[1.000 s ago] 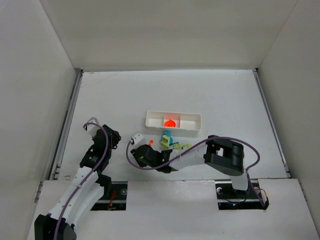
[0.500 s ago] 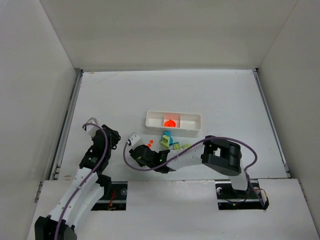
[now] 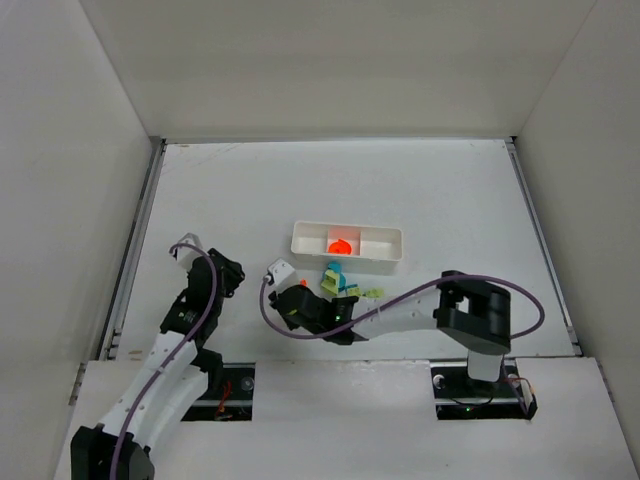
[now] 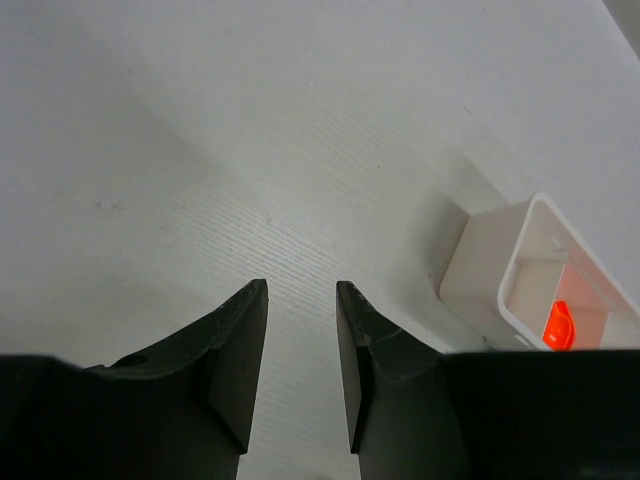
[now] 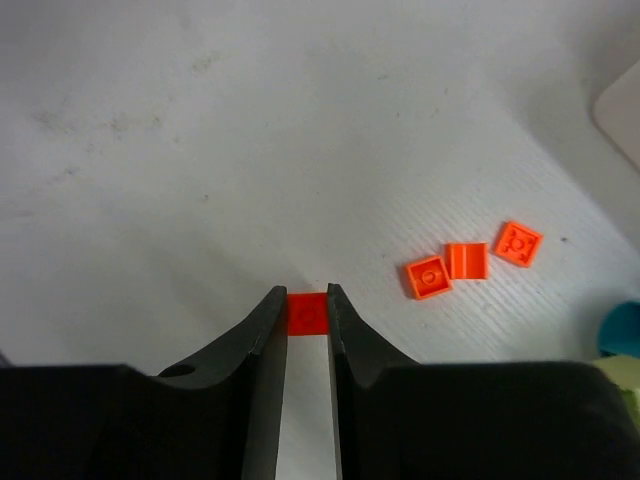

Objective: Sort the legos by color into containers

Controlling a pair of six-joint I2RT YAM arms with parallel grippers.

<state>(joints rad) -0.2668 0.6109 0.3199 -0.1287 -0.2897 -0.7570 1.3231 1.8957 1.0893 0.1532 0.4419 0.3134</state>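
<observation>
My right gripper [image 5: 307,305] is shut on a small orange-red lego [image 5: 307,312], close to the table surface. Three more orange-red legos [image 5: 465,261] lie just to its right. In the top view the right gripper [image 3: 300,290] sits left of a pile of cyan-blue [image 3: 332,270] and yellow-green legos [image 3: 330,287]. The white tray [image 3: 298,240] lies beyond them, with an orange-red piece [image 3: 340,245] in its middle compartment. My left gripper [image 4: 301,290] is open and empty over bare table, left of the tray [image 4: 480,270].
White walls enclose the table on the left, back and right. A cyan piece [image 5: 622,328] and a yellow-green piece [image 5: 625,375] show at the right edge of the right wrist view. The left gripper [image 3: 228,272] hangs near the right one.
The right arm's elbow has swung to the right and its gripper has shifted slightly right, staying by the orange-red legos. The left arm has barely moved.
</observation>
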